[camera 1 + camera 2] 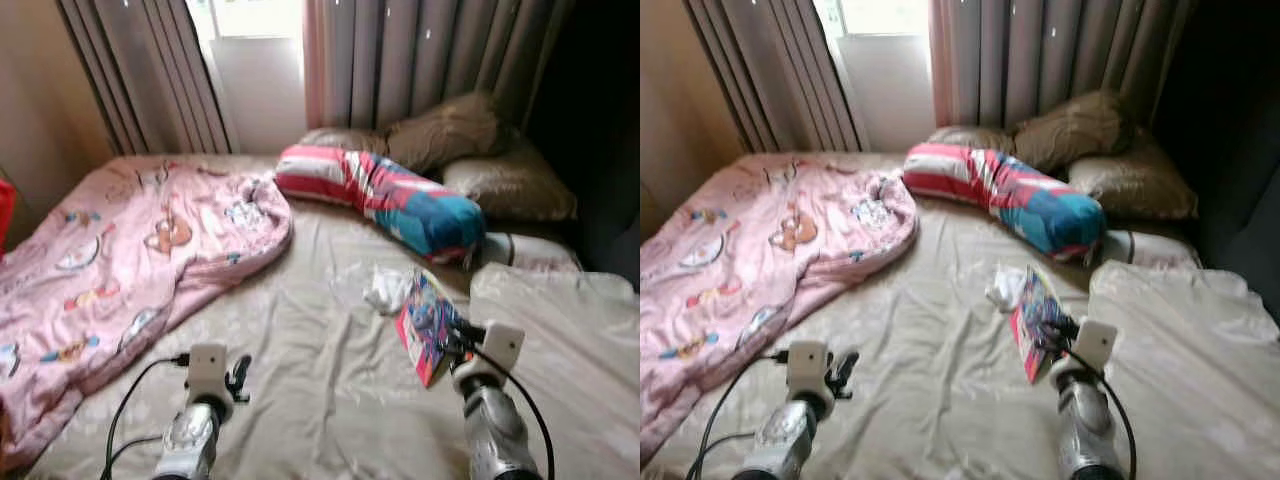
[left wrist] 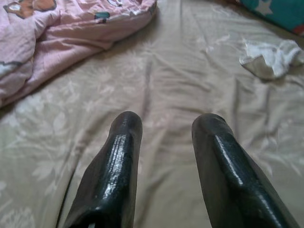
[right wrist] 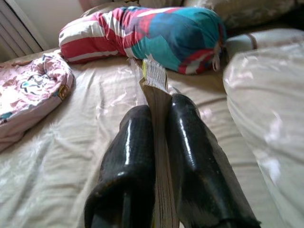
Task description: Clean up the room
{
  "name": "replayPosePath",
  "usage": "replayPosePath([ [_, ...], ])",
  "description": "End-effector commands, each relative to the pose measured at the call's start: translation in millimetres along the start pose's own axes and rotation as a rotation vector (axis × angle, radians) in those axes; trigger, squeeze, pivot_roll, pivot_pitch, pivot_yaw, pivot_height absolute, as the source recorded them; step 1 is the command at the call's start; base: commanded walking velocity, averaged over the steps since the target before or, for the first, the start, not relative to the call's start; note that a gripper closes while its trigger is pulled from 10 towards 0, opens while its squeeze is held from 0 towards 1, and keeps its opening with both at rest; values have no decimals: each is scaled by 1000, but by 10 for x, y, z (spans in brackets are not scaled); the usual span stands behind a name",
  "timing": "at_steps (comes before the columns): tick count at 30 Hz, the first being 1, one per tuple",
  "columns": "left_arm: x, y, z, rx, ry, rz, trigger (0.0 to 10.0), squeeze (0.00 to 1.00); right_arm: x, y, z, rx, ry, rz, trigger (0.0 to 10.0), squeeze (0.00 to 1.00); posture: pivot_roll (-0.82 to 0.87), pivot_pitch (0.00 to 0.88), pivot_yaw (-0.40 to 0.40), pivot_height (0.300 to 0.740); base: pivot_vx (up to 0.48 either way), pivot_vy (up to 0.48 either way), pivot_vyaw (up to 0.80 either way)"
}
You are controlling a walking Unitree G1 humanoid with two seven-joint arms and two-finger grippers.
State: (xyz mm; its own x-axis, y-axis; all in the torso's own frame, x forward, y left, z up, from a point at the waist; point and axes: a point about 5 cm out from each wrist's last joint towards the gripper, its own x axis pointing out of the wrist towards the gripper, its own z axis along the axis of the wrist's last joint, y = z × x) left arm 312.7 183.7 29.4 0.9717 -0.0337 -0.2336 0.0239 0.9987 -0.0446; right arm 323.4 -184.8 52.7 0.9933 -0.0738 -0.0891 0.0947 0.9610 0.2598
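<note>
A thin colourful book (image 1: 425, 322) stands on edge above the beige bed sheet (image 1: 320, 370), clamped between the black fingers (image 3: 137, 142) of my right gripper (image 1: 450, 340), which is shut on it. Its page edges (image 3: 154, 76) stick out past the fingertips in the right wrist view. My left gripper (image 2: 164, 123) hovers open over bare sheet at the bed's front left, holding nothing. A crumpled white cloth (image 1: 385, 288) lies on the sheet just left of the book, and the white cloth (image 2: 270, 59) lies ahead of the left fingers.
A pink cartoon blanket (image 1: 120, 260) is heaped over the bed's left side. A striped red, white and teal bolster (image 1: 385, 195) and brown pillows (image 1: 470, 150) lie at the head, below grey curtains (image 1: 420, 60). A pale quilt (image 1: 560, 310) covers the right.
</note>
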Motion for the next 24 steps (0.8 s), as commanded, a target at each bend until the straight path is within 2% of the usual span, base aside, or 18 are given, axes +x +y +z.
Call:
replayPosePath([
  [1, -19, 21, -43, 14, 26, -1, 10000, 0, 12, -7, 41, -8, -23, -8, 10000, 0, -100, 8, 46, 638, 0, 0, 0],
  [9, -18, 26, -39, 17, 25, -2, 10000, 0, 29, -13, 44, 9, -14, -21, 10000, 0, -95, 13, 49, 638, 0, 0, 0],
  [10, -16, 29, -35, 18, 24, -2, 10000, 0, 46, -5, 56, 51, -17, -27, 10000, 0, -94, 16, 51, 638, 0, 0, 0],
  [12, -15, 30, -34, 18, 24, -1, 10000, 0, 54, -2, 66, 75, -21, -30, 10000, 0, -94, 16, 51, 638, 0, 0, 0],
  [13, -16, 34, -33, 18, 24, 0, 10000, 0, 72, -5, 83, 138, -27, -41, 10000, 0, -93, 19, 53, 638, 0, 0, 0],
  [15, -18, 37, -36, 18, 25, 0, 10000, 0, 96, -10, 104, 207, -32, -53, 10000, 0, -93, 20, 54, 638, 0, 0, 0],
  [24, -17, 52, -26, 23, 22, -3, 10000, 0, 181, 18, 160, 415, -25, -29, 10000, 0, -78, 34, 63, 638, 0, 0, 0],
])
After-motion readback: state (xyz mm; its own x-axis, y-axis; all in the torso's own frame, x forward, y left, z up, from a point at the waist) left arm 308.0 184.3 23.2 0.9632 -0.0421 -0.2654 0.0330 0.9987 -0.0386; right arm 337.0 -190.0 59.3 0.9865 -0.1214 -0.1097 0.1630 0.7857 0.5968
